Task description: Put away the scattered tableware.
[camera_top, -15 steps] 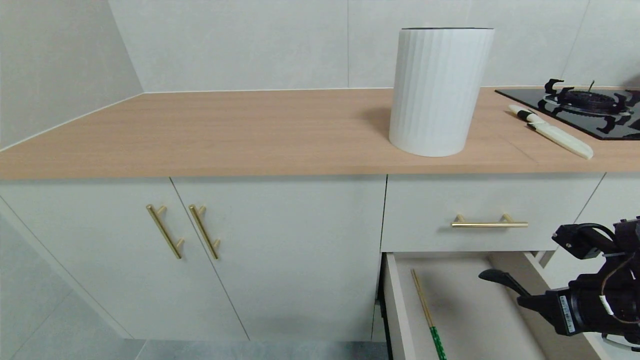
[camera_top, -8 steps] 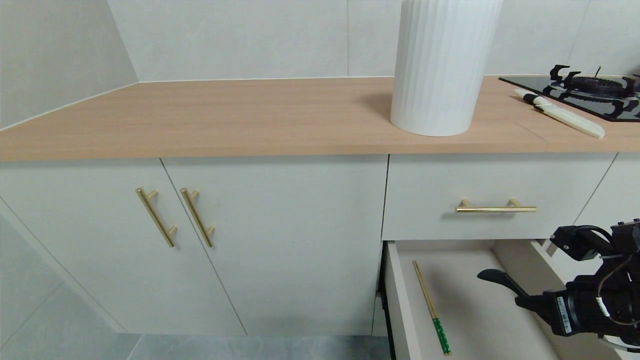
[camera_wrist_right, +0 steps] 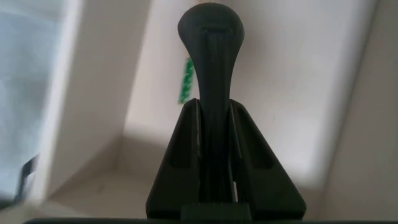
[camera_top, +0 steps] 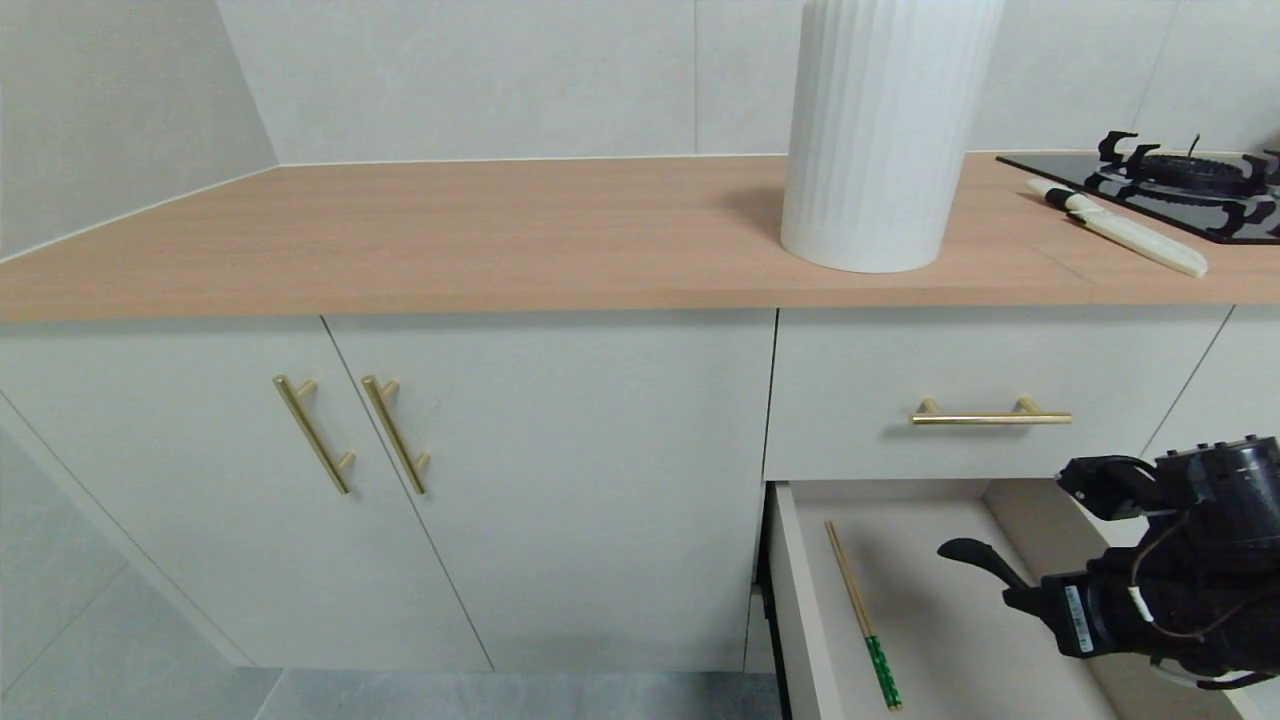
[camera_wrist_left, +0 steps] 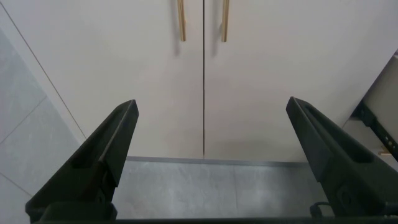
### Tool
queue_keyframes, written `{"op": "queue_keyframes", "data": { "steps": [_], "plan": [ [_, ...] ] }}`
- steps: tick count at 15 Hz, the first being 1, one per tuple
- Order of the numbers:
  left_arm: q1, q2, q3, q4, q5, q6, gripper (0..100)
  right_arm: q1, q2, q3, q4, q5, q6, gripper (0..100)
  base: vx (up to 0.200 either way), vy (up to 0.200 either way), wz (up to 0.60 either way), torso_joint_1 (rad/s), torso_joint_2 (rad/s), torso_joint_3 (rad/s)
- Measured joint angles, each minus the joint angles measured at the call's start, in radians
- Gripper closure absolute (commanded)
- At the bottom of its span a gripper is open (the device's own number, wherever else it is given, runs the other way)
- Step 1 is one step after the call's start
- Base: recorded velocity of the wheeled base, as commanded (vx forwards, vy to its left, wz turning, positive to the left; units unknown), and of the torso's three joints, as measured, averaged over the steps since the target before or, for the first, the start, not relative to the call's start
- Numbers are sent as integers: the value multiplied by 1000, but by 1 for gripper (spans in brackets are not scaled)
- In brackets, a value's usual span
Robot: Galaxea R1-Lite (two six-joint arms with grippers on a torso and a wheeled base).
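Chopsticks [camera_top: 862, 618], wooden with green ends, are lying in the open drawer [camera_top: 790, 600] near its left wall. We are seeing the right gripper [camera_top: 965, 552] hovering over the drawer's right part, apart from them, its fingers closed on a black spoon. A pale knife [camera_top: 1125, 228] is resting on the wooden countertop [camera_top: 450, 230] just beside the stove [camera_top: 1190, 190], with a white ribbed container [camera_top: 880, 140] standing to its left. We are finding the left gripper [camera_wrist_left: 211, 106] facing the closed cabinet doors [camera_wrist_left: 261, 68], its fingers spread wide apart and holding nothing.
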Motion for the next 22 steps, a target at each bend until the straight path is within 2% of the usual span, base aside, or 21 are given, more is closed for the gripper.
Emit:
{"op": "queue_keyframes", "data": {
  "steps": [3, 7, 9, 15, 21, 22],
  "plan": [
    [0, 0, 0, 0, 0, 0, 0, 30, 177, 0, -154, -71, 84, 100, 0, 0, 0, 0, 0, 0],
    [0, 0, 0, 0, 0, 0, 0, 43, 437, 8, -460, -167, 117, 100, 0, 0, 0, 0, 0, 0],
    [0, 0, 0, 0, 0, 0, 0, 45, 521, 13, -536, -178, 119, 100, 0, 0, 0, 0, 0, 0],
    [0, 0, 0, 0, 0, 0, 0, 45, 691, 13, -731, -208, 110, 100, 0, 0, 0, 0, 0, 0],
    [0, 0, 0, 0, 0, 0, 0, 40, 742, 12, -753, -214, 109, 100, 0, 0, 0, 0, 0, 0],
    [0, 0, 0, 0, 0, 0, 0, 40, 744, 12, -753, -214, 108, 0, 0, 0, 0, 0, 0, 0]
  ]
}}
